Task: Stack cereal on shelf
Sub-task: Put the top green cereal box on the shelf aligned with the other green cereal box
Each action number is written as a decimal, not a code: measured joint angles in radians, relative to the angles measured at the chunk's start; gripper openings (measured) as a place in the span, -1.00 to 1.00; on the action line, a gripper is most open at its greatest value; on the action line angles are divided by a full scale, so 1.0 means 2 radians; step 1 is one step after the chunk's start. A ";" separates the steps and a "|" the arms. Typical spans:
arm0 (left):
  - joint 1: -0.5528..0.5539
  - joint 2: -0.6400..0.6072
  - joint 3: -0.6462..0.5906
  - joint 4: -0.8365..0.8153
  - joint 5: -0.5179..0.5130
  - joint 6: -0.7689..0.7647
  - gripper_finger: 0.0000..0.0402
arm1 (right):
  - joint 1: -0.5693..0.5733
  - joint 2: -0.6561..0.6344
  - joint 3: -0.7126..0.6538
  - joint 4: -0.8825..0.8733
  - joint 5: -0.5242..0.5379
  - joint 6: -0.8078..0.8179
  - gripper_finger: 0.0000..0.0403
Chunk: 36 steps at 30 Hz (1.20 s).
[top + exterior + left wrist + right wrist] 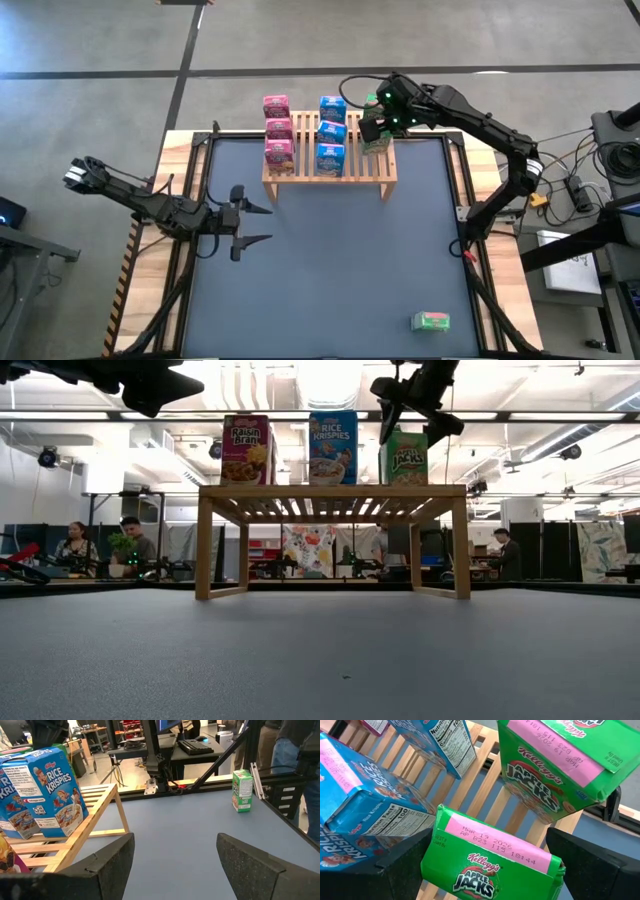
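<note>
1. Right end effector [377,122] is held over the far right part of the shelf [385,172], its fingers apart on either side of a green box [492,857] without visibly clamping it.
2. That box is seen on the slats in the right wrist view, just beside a second green box [555,760] in the same column.
3. Three pink boxes [277,131] and three blue boxes [331,132] are lined up in their own columns on the shelf.
4. A third green box [432,321] is left on the bench [330,260], near its front right corner, well apart from the shelf.
5. Left end effector [252,224] is parked over the left of the bench with fingers spread and nothing between them.
6. The step in hand is judged to be the release of the second green box; one box is left to fetch.
7. A risk is judged in the withdrawal: if a finger is dragged against the carton as the arm lifts, the box may be tipped into its green neighbour or off the shelf's right edge.
8. The blue column stands close by, so a sideways exit could also knock it.
</note>
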 joint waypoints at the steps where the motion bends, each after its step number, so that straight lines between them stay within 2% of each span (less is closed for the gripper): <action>1: 0.000 0.000 0.000 0.000 0.000 0.000 0.32 | 0.000 0.000 0.000 0.000 0.000 0.000 0.84; 36: 0.000 0.000 0.000 -0.003 0.000 0.000 0.32 | 0.000 0.000 0.000 0.009 -0.016 -0.008 0.84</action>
